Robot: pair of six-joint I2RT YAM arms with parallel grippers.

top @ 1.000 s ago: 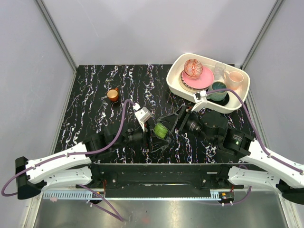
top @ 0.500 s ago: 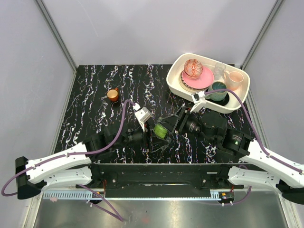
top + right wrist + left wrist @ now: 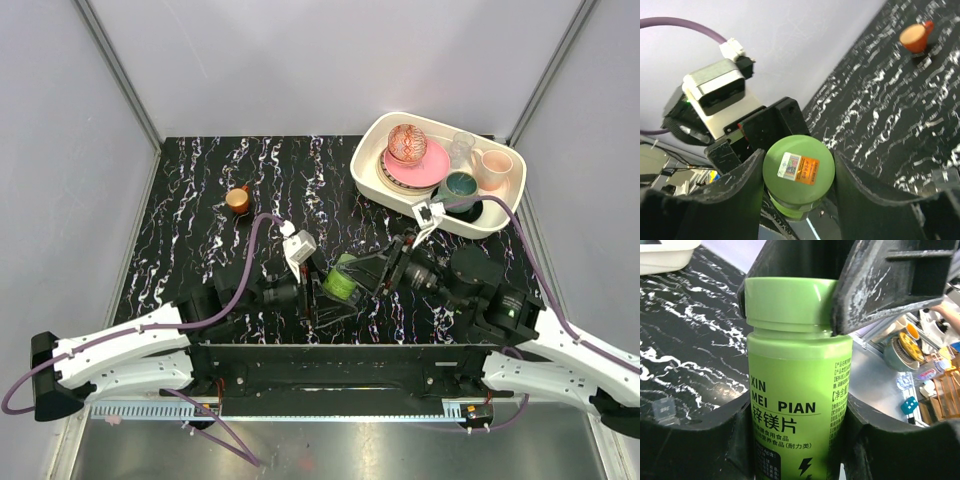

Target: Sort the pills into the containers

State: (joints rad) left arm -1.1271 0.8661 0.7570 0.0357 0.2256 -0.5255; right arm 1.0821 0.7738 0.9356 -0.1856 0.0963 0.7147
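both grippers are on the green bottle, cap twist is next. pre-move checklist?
1. Left gripper clamped on the green bottle body: ok, fingers press both sides.
2. Right gripper on the cap: ok, fingers flank it and one presses its edge in the left wrist view.
3. Cap seated on the bottle: ok, closed, no gap.
4. Bottle upright: cannot tell, it looks tilted from above.
5. Orange cup clear of both arms: ok.
6. Pill box ready for pouring: cannot tell, not clearly visible in any view.
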